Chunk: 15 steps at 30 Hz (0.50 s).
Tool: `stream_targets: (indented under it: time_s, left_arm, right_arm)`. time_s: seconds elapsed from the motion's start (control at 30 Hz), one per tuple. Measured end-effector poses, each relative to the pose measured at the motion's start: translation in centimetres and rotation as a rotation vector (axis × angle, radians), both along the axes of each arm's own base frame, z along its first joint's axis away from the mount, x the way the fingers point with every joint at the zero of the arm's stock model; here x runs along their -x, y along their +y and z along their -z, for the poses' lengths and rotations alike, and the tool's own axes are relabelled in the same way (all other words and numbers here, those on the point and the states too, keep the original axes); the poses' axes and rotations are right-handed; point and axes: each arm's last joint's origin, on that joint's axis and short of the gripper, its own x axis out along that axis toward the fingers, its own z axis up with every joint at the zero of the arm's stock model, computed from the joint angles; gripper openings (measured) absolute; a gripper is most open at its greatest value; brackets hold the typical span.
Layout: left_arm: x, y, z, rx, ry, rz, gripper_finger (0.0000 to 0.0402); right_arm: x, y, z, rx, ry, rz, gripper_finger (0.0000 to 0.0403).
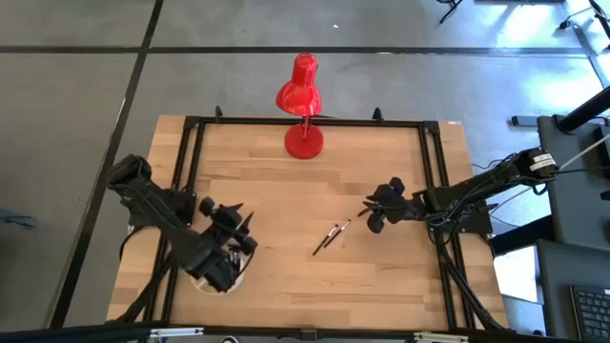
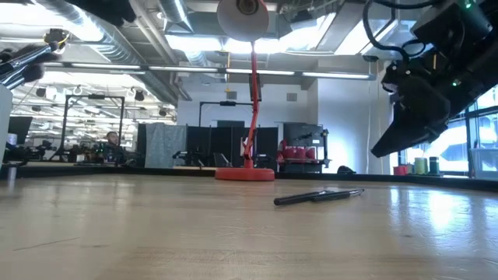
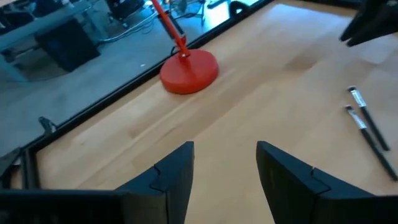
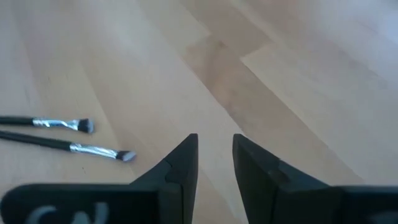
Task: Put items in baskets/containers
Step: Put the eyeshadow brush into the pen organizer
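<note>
Two thin dark brushes (image 1: 331, 236) with silver ferrules lie side by side flat on the wooden table near its middle; they also show in the low view (image 2: 319, 196), the left wrist view (image 3: 367, 124) and the right wrist view (image 4: 68, 146). My right gripper (image 1: 372, 211) hovers just right of them, above the table, its fingers (image 4: 180, 165) a narrow gap apart with nothing between. My left gripper (image 1: 233, 224) is open (image 3: 224, 165) over the table's near left part. The cream dish (image 1: 245, 267) is mostly hidden under the left arm; only a bit of its rim shows.
A red desk lamp stands on its round base (image 1: 304, 143) at the middle of the table's far edge, also seen in the left wrist view (image 3: 189, 70). A black frame (image 1: 305, 122) runs around the tabletop. Bare wood lies between the brushes and the dish.
</note>
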Motion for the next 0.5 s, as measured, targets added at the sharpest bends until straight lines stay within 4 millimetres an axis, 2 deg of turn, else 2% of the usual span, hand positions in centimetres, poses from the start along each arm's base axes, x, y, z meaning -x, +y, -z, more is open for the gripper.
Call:
stream_targets:
  time_s: [0.17,0.33,0.5]
  left_arm:
    - [-1.1,0.8,0.2,0.017,0.058,-0.008,0.0169]
    - [-2.9,0.8,0.5,0.046,0.114,0.072,0.0169]
    - [-4.4,0.9,0.4,0.027,0.072,0.116,0.0169]
  right_arm:
    - [-0.2,0.0,-0.2,0.042,-0.005,-0.041,0.0067]
    - [-0.7,-0.3,-0.6,-0.063,-0.003,-0.125,0.0008]
    - [-0.8,-0.7,-0.6,-0.061,0.008,-0.143,0.0017]
